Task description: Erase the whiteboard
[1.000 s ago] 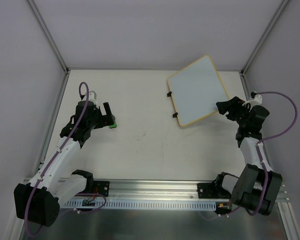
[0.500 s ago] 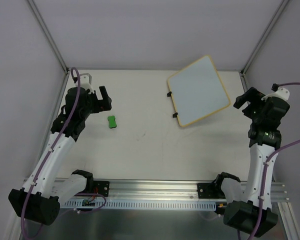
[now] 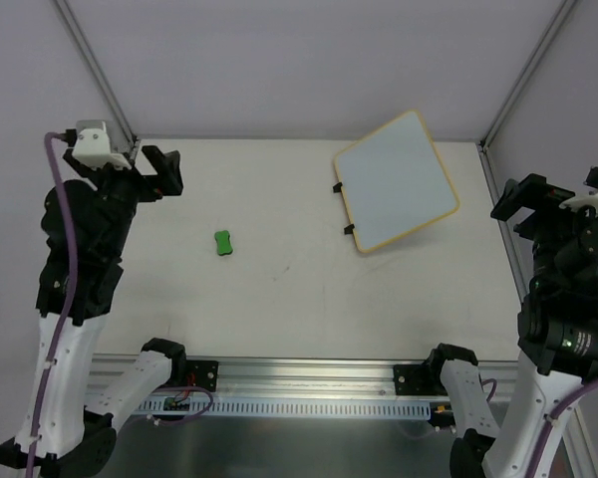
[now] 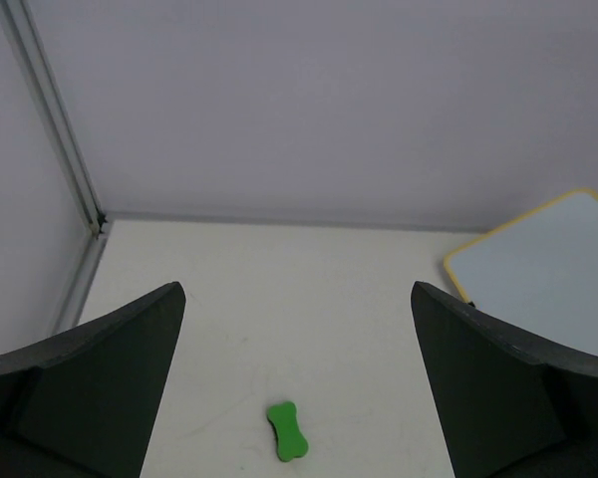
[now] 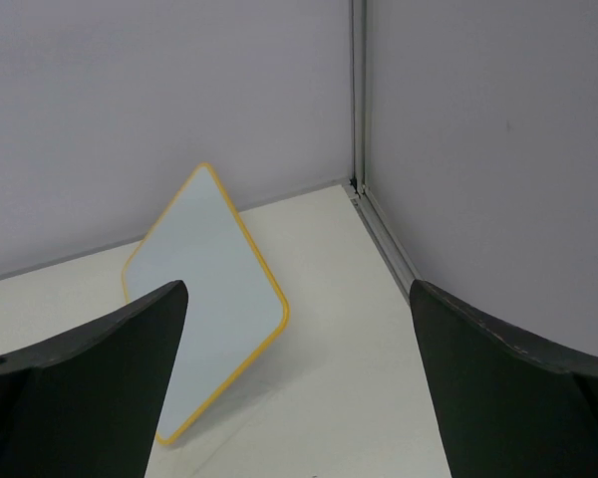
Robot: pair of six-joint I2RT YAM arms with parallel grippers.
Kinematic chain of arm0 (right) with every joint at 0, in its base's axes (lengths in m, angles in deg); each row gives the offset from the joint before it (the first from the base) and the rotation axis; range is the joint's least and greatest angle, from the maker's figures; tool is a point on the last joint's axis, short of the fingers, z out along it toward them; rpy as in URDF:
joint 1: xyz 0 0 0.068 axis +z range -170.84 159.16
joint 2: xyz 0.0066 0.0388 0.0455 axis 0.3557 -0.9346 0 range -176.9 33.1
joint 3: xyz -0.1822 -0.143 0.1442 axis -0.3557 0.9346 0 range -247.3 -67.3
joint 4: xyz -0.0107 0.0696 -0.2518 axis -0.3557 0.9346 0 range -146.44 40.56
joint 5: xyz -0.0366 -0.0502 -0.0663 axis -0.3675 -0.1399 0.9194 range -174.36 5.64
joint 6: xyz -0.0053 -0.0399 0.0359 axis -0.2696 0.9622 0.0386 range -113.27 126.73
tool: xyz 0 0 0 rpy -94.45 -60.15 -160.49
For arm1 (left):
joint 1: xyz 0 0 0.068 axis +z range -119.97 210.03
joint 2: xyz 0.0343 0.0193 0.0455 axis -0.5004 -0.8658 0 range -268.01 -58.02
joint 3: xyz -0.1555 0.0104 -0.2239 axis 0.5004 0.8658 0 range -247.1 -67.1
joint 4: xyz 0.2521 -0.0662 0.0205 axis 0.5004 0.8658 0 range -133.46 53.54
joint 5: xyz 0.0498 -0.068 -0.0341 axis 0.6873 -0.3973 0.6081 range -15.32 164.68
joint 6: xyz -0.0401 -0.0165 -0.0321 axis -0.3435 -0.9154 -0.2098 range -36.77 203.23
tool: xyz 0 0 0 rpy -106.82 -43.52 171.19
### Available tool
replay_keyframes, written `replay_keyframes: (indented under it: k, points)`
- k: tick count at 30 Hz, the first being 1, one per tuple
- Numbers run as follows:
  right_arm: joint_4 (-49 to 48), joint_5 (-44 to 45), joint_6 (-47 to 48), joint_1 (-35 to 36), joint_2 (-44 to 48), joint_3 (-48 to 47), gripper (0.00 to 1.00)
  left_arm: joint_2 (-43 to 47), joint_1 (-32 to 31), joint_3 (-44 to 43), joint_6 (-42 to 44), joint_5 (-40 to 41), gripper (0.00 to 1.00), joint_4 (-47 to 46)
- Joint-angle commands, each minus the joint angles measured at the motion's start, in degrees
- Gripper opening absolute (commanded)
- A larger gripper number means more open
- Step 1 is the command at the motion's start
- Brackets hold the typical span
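At the far right of the table [image 3: 289,299], the whiteboard [image 3: 396,181] sits tilted with its right side raised, turned at an angle so that one corner points toward the back wall. Its face shows plain white inside the thin yellow frame, and two black feet [image 3: 336,187] stick out from its left edge. In the right wrist view the board [image 5: 204,299] sits ahead and to the left, near the back corner. In the left wrist view only part of it [image 4: 548,264] shows, at the right edge.

The right gripper [image 3: 526,197] hovers just beyond the board's right side, apart from it. Its fingers [image 5: 90,388] are spread wide and hold nothing.

Well left of the board, a small green eraser [image 3: 222,242] lies alone on the table. The left gripper [image 3: 164,171] hangs above the far left corner, clear of the eraser [image 4: 288,431], fingers [image 4: 100,388] wide apart and empty.
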Motion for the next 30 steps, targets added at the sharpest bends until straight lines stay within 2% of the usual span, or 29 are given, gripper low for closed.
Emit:
replay_keyframes:
  k: [1, 7, 13, 30]
  points:
    - [1.6, 2.8, 3.6, 2.5, 1.6, -2.6, 0.99, 3.8, 0.1, -4.4, 4.3, 3.7, 0.99, -0.2]
    - [1.4, 5.2, 6.2, 7.8, 4.6, -3.7, 0.99, 8.7, 0.1, -6.0, 8.2, 6.7, 0.99, -0.2]
    - [0.1, 7.0, 7.7, 10.5, 6.9, -5.0, 0.99, 13.4, 0.1, -4.6, 8.4, 6.6, 0.99, -0.4]
    - [-1.2, 8.6, 11.6, 14.7, 9.7, -7.2, 0.99, 16.4, 0.1, -7.7, 9.0, 7.0, 0.99, -0.4]
